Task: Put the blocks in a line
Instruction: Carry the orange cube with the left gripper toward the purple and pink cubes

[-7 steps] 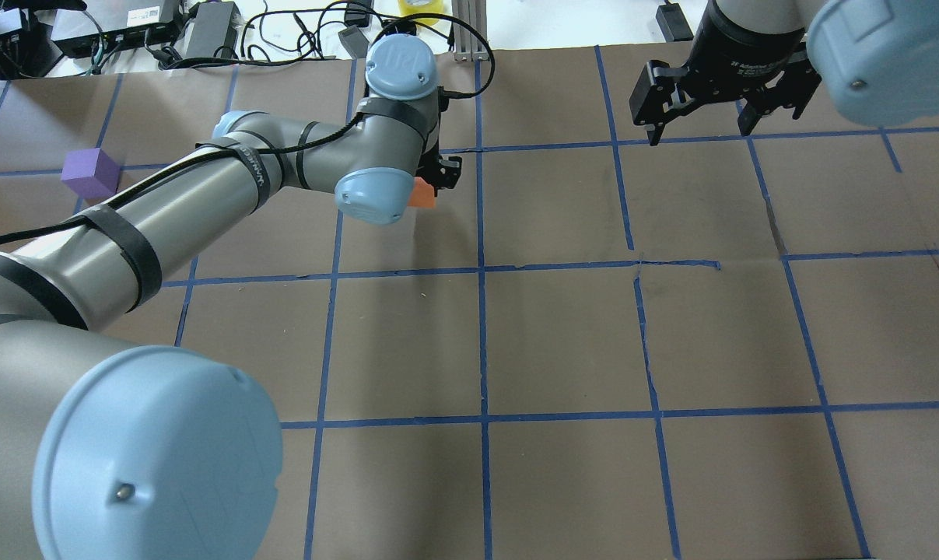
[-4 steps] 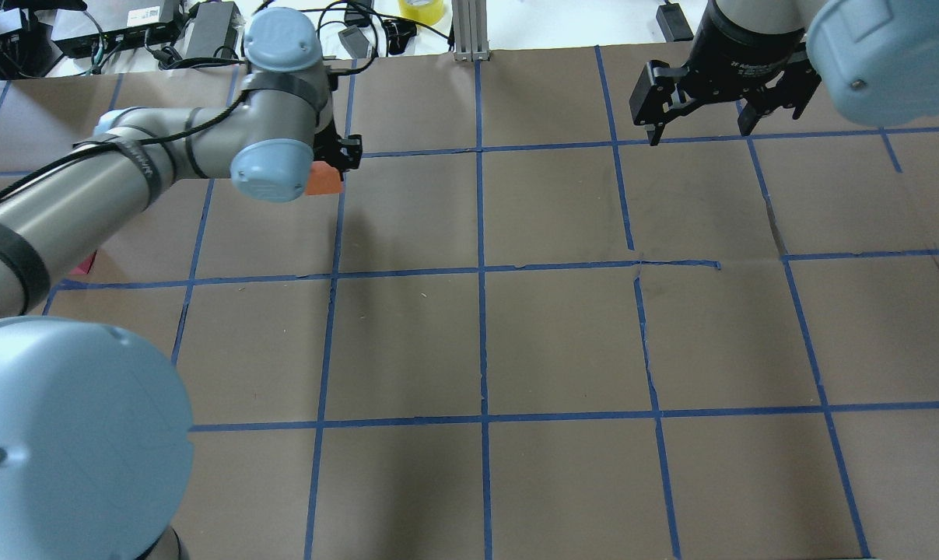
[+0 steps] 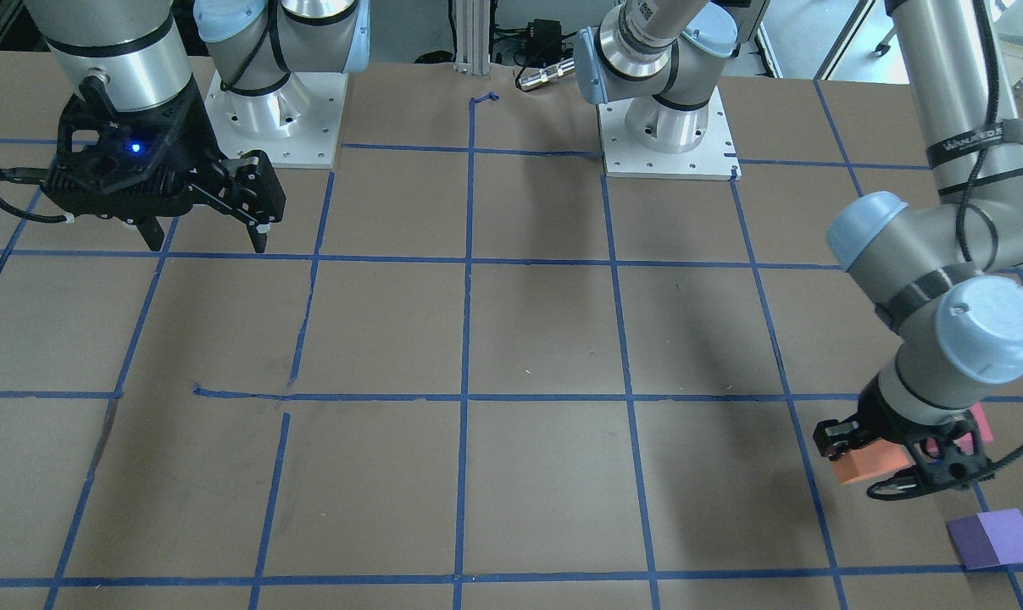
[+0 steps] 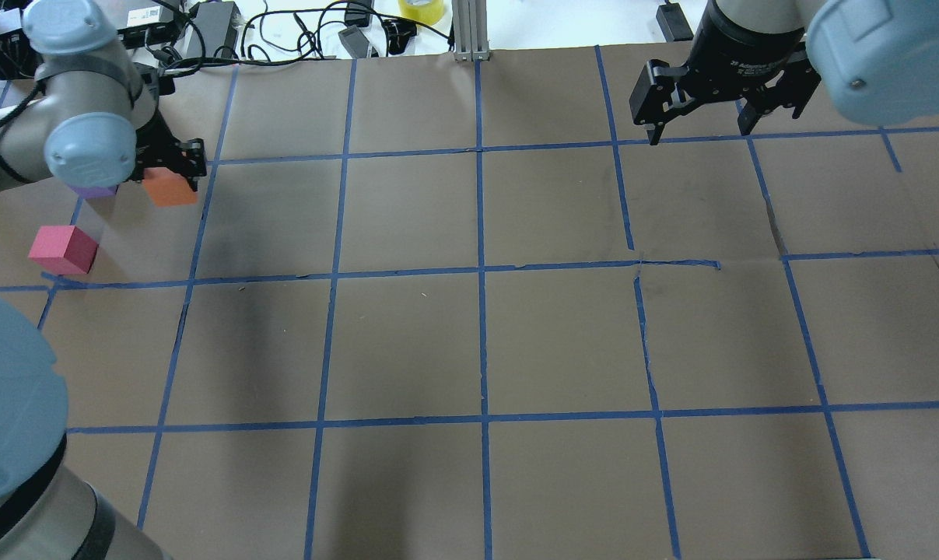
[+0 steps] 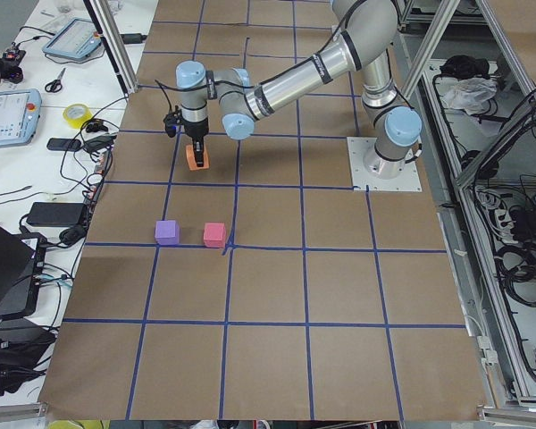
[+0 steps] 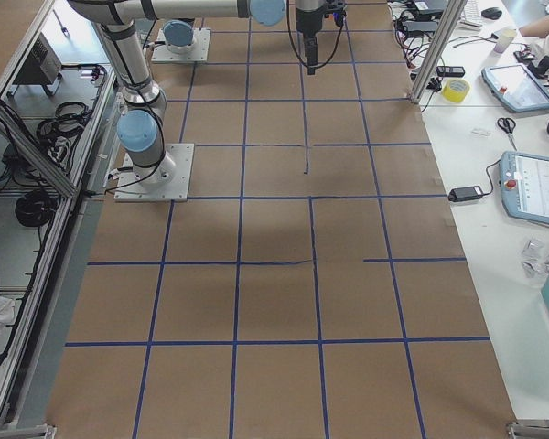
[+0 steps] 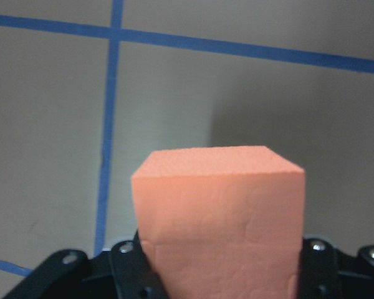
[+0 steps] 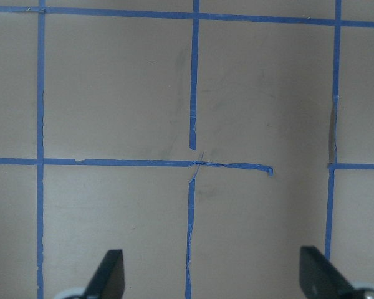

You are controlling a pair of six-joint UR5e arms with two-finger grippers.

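Left gripper (image 4: 172,177), clamping the orange block (image 7: 218,218), just swung to nine o'clock, ready to join purple block (image 3: 994,538) and pink block (image 4: 63,249); right gripper (image 4: 701,134) open

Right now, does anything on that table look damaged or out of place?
Only the blue tape grid. Just to the robot's right of the table's middle, one strip is wrinkled and stops short, leaving a gap. The strip crossing it is broken and offset there. Nothing else stands out.
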